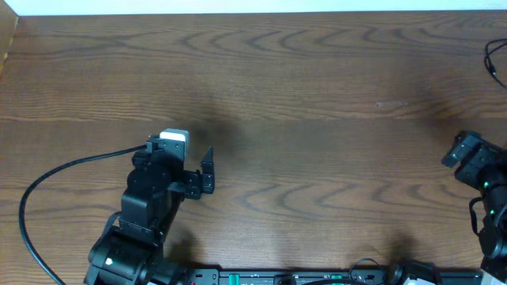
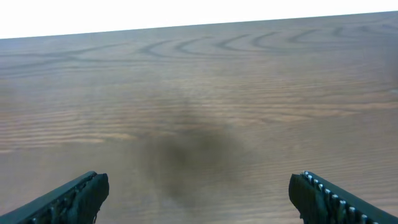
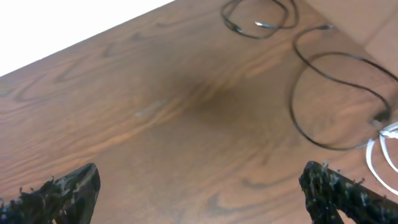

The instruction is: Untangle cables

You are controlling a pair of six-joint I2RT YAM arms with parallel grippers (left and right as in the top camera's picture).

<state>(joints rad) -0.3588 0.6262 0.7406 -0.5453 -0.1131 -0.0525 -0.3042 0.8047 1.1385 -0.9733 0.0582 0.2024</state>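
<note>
The cables show in the right wrist view: a thin black cord (image 3: 303, 118) lies in a wide loop at the right, with a smaller black coil (image 3: 258, 18) at the top. A white cord (image 3: 375, 155) curves at the right edge, next to the black loop's end. In the overhead view only a bit of black cord (image 1: 493, 59) shows at the far right edge. My right gripper (image 3: 199, 193) is open and empty over bare table, short of the cables; it also shows in the overhead view (image 1: 463, 150). My left gripper (image 2: 199, 199) is open and empty at the left (image 1: 198, 162).
The wooden table (image 1: 317, 103) reaches a white far edge. A thick black arm wire (image 1: 47, 178) loops on the table left of the left arm. A black rail (image 1: 301, 277) runs along the near edge.
</note>
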